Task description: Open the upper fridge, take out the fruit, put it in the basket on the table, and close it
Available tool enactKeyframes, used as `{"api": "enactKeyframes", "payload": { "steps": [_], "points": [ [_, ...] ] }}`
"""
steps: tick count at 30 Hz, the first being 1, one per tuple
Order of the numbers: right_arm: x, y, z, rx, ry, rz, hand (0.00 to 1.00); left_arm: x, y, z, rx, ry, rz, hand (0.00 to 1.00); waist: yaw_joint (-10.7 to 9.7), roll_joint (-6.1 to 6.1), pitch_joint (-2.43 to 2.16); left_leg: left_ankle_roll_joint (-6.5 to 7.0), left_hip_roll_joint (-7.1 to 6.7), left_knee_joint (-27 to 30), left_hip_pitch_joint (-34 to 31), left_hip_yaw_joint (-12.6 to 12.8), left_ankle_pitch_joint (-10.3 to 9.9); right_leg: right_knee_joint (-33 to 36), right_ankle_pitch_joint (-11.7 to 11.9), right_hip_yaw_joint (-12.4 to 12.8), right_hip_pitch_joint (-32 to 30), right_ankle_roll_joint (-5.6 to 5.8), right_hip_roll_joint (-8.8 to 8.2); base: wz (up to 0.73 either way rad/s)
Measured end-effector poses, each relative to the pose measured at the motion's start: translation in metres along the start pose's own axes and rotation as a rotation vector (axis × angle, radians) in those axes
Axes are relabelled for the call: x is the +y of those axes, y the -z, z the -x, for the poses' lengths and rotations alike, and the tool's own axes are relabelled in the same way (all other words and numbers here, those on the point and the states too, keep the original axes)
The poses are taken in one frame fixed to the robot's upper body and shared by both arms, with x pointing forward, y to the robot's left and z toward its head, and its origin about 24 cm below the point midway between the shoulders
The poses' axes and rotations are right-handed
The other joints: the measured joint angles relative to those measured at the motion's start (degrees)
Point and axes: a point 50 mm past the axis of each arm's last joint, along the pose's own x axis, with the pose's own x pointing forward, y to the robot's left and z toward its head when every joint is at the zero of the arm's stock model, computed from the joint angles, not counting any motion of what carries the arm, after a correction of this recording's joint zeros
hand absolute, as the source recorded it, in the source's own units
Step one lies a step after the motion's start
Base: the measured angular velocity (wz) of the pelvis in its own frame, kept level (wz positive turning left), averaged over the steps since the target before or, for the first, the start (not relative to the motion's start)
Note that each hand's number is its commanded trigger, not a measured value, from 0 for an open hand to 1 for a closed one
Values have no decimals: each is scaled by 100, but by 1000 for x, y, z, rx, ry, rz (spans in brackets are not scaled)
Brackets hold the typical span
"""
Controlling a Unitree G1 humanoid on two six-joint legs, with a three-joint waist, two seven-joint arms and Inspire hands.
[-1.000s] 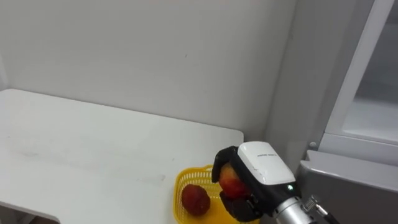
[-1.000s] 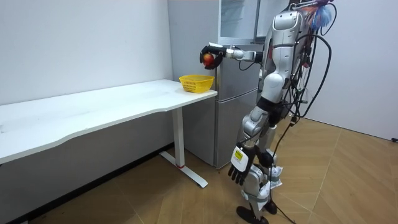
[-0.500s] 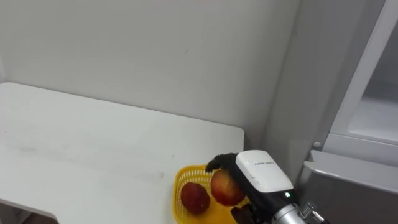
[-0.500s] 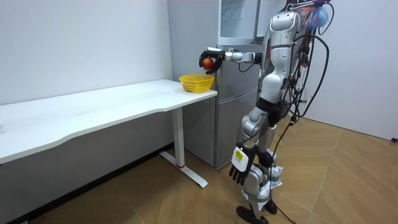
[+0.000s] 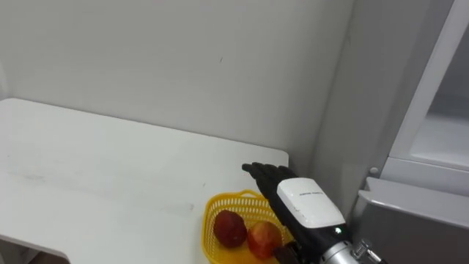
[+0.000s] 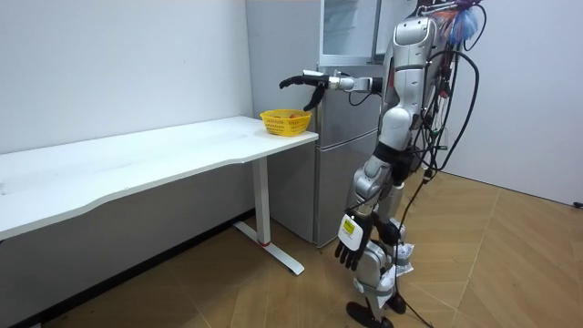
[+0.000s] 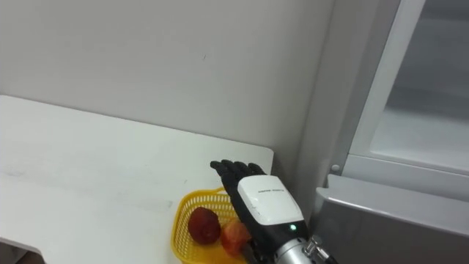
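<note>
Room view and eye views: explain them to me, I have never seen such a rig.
The machine is a two-legged robot with two arms, each ending in a hand. The room view comes from a camera standing off in the room; it shows the robot upright beside the fridge, at the end of a white table. The two eye views come from its head, looking down at the work. On the table stands a yellow basket with two red fruits in it. The right hand hovers open over the basket and holds nothing. The left hand hangs open by its leg.
</note>
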Motion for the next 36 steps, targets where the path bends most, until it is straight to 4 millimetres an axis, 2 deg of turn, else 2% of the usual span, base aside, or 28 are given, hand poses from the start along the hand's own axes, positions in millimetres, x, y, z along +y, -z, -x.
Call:
{"api": "enactKeyframes", "payload": {
  "steps": [20,29,36],
  "points": [
    [2,1,0,9,-25,9,0,1,0,0,8,-27,1,0,-11,33,-1,0,-1,0,-15,-9,0,4,0,7,-8,0,-4,0],
    [0,1,0,17,-18,9,0,1,0,0,8,-31,2,0,-7,49,-44,0,0,4,-18,0,0,4,0,10,-24,0,-4,0],
    [-13,-8,-1,-26,35,-61,0,1,0,0,7,-26,3,0,-32,67,-55,1,6,7,0,65,1,5,3,112,-34,-3,5,-5]
  ]
}}
